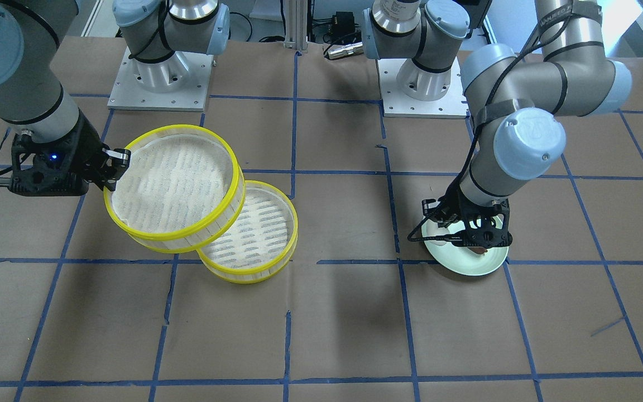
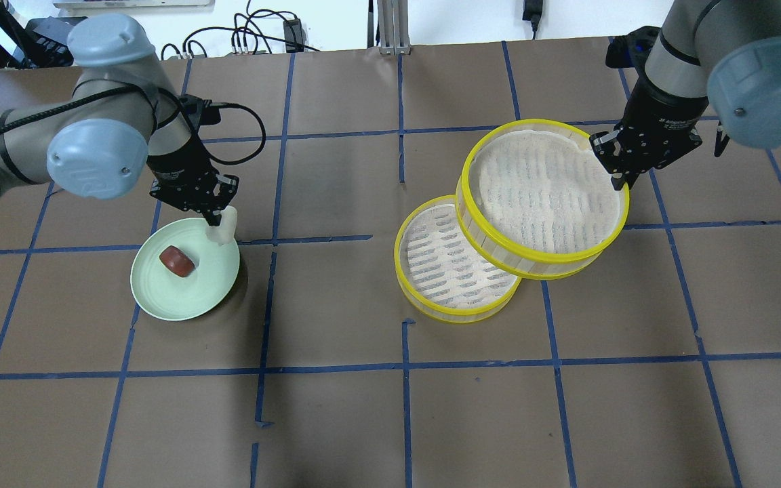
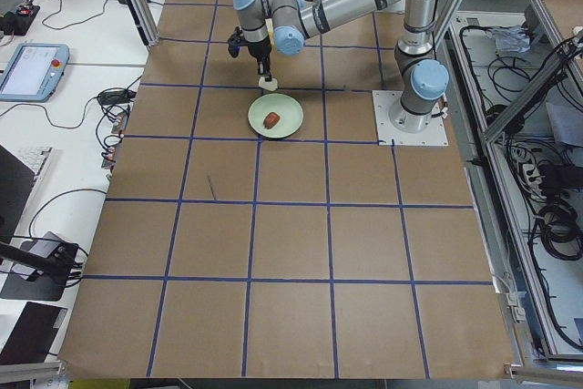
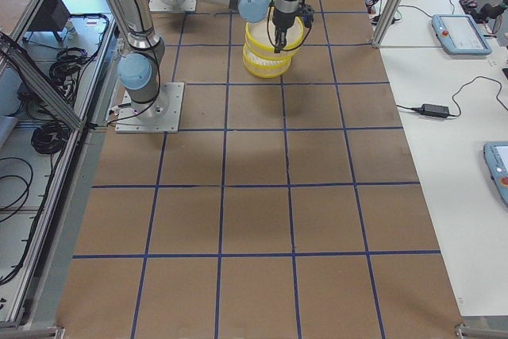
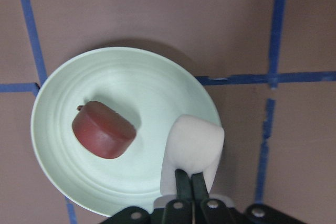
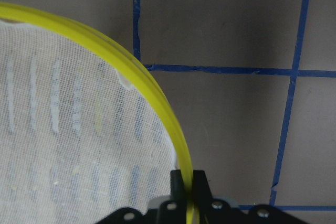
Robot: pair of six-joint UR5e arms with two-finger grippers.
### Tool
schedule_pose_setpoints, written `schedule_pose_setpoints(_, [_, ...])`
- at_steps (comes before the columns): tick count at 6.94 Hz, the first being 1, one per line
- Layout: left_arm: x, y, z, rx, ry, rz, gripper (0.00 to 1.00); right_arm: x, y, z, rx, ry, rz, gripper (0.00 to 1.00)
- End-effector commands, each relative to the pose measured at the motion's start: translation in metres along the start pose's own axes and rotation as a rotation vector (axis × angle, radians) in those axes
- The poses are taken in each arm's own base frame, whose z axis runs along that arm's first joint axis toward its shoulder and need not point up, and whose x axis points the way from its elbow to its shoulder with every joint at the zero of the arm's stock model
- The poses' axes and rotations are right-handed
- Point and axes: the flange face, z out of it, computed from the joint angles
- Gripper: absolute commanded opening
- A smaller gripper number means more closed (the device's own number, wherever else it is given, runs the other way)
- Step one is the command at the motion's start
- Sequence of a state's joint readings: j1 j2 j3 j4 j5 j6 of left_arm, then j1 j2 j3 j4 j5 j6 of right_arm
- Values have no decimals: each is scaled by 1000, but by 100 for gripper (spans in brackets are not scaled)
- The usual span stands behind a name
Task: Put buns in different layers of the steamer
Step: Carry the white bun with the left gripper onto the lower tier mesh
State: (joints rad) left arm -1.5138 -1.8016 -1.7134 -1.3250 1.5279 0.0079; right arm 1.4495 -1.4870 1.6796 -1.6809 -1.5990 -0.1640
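Observation:
My left gripper [image 2: 217,220] is shut on the white bun [image 2: 224,229] and holds it over the right edge of the pale green plate [image 2: 160,298]. In the left wrist view the white bun [image 5: 195,148] hangs from the closed fingers. The reddish-brown bun [image 5: 103,136] lies on the plate [image 5: 131,82]. My right gripper [image 2: 617,177] is shut on the yellow rim of the upper steamer tier [image 2: 543,193]. It holds that tier tilted and shifted, partly over the lower tier [image 2: 445,264] that rests on the table. Both tiers show only their mesh floors.
The table is covered in brown paper with a blue tape grid. The two arm bases [image 1: 159,72] stand at the robot's edge of the table. Bare paper lies between the plate and the steamer tiers [image 1: 260,234].

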Motion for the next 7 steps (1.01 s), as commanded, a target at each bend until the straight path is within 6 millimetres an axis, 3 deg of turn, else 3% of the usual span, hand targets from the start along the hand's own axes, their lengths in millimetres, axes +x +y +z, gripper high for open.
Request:
schedule_pose_setpoints(1, [113, 21, -30, 17, 257, -175, 7, 16, 2, -2, 0, 3, 10, 6])
schedule_pose_setpoints(2, [181, 36, -19, 33, 331, -218, 7, 23, 5, -7, 8, 7, 8, 6])
schedule_pose_setpoints(3, [235, 45, 10, 17, 361, -234, 8, 25, 12, -7, -19, 38, -1, 5])
schedule_pose_setpoints(4, [271, 47, 42, 27, 372, -231, 8, 27, 18, -6, -29, 69, -3, 5])
schedule_pose_setpoints(5, [279, 42, 59, 27, 375, -234, 9, 27, 19, -6, -28, 73, -4, 5])
schedule_pose_setpoints(6, [279, 39, 68, 17, 367, -236, 26, 28, 20, -8, -24, 89, -1, 5])
schedule_pose_setpoints(7, [278, 39, 70, 16, 360, -238, 67, 29, 19, -9, -21, 90, -1, 5])
